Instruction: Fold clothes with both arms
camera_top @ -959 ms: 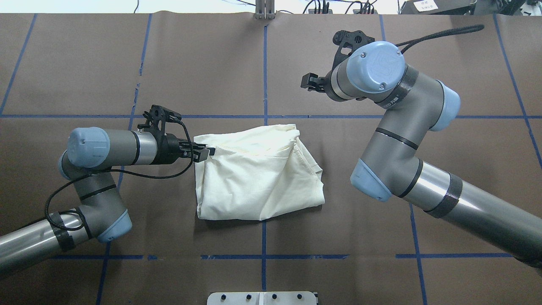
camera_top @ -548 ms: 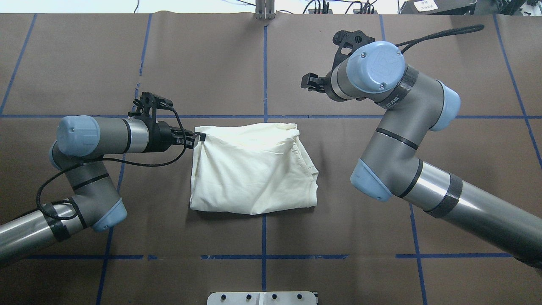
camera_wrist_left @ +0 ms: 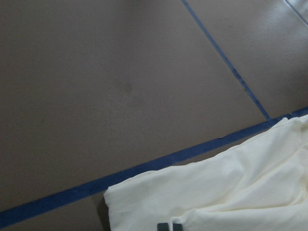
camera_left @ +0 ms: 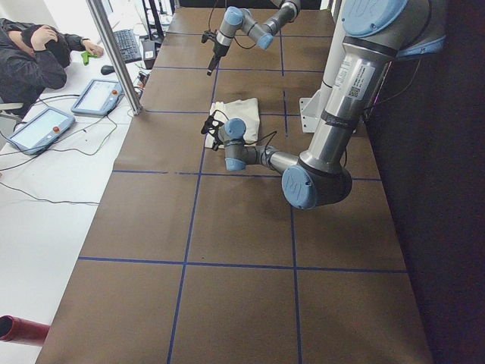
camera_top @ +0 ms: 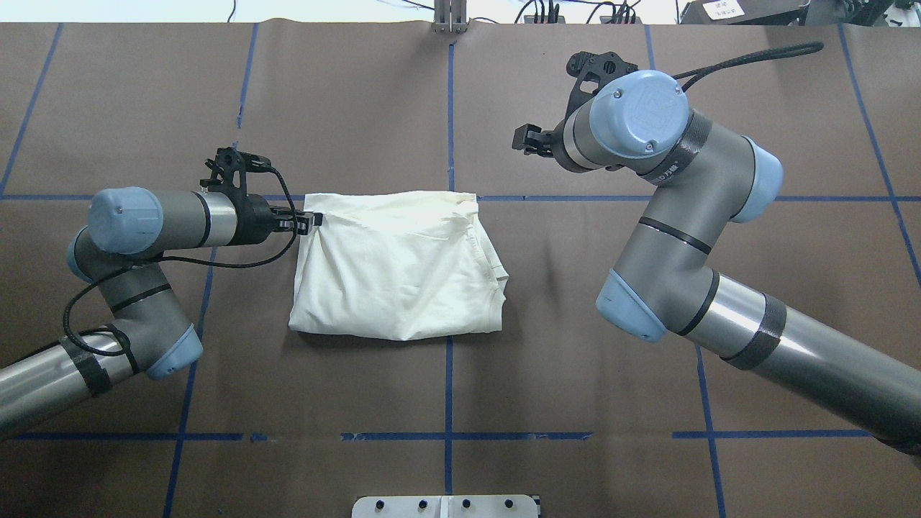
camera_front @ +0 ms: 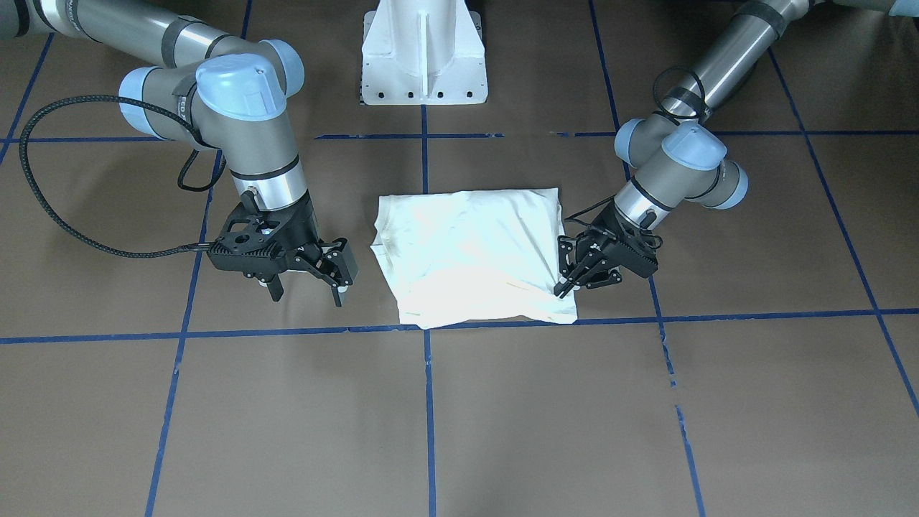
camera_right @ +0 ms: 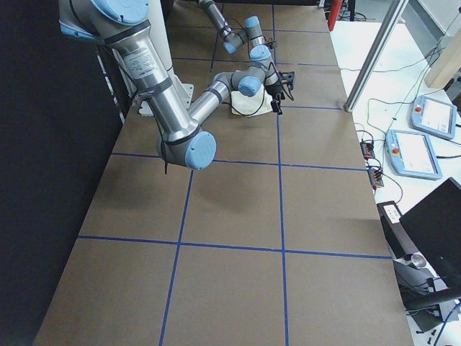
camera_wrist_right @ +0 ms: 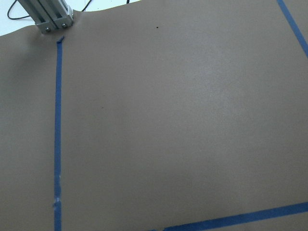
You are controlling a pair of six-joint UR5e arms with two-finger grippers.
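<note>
- The left hand is pinched narrow on the far left corner of the cream T-shirt; within the last second it has hauled that corner leftward and away from the robot's base, and the whole folded bundle has slid with it across the desk.
- The T-shirt now lies left of the desk's middle, its far edge drawn nearly straight along a blue tape line; its rumpled right side has pulled in flatter, though creases remain.
- The right hand has not stirred; its jaws stand wide and empty, raised over bare desk well apart from the cloth.
- By the look of it the fold is largely made and this drag is a tidying stroke; letting go of the corner seems the likely next call.
</note>
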